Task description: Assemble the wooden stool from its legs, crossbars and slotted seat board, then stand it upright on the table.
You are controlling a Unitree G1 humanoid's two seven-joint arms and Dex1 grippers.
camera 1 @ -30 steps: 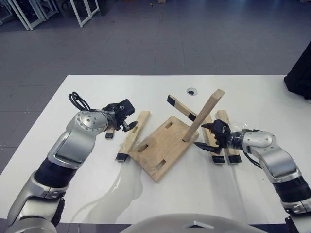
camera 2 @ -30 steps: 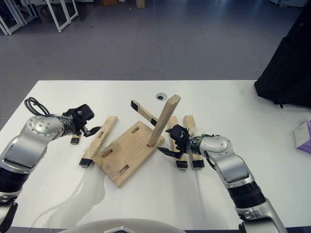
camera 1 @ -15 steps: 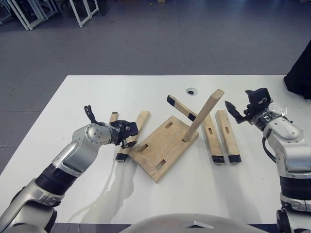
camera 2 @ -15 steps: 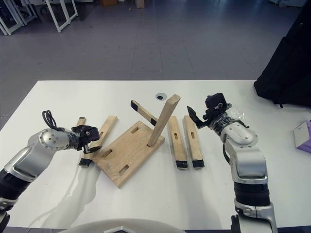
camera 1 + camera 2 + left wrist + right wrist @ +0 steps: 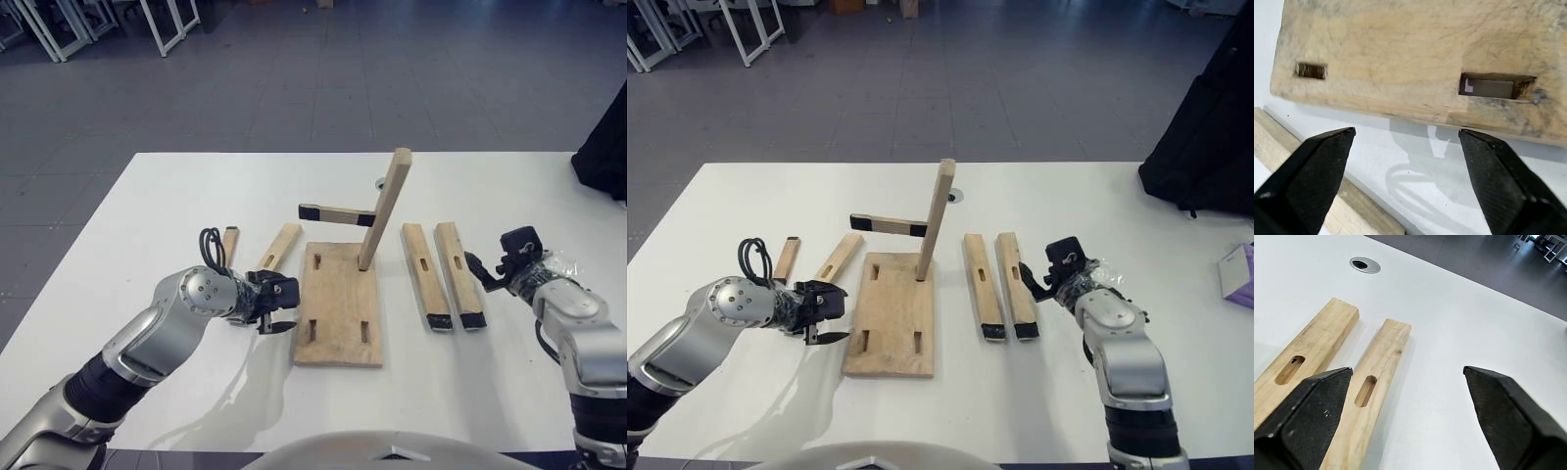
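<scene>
One seat board (image 5: 338, 305) flat, long axis away from me, leg (image 5: 384, 209) upright in far right slot, crossbar (image 5: 336, 213) jutting left, my left gripper (image 5: 1406, 131) and right gripper (image 5: 1407, 368) gaping wide.

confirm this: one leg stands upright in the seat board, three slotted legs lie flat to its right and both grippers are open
One detail is wrong: two slotted legs lie flat to the right of the seat board, not three. The left eye view shows them side by side. The upright leg does stand in the board, and the left gripper and right gripper are open.
</scene>
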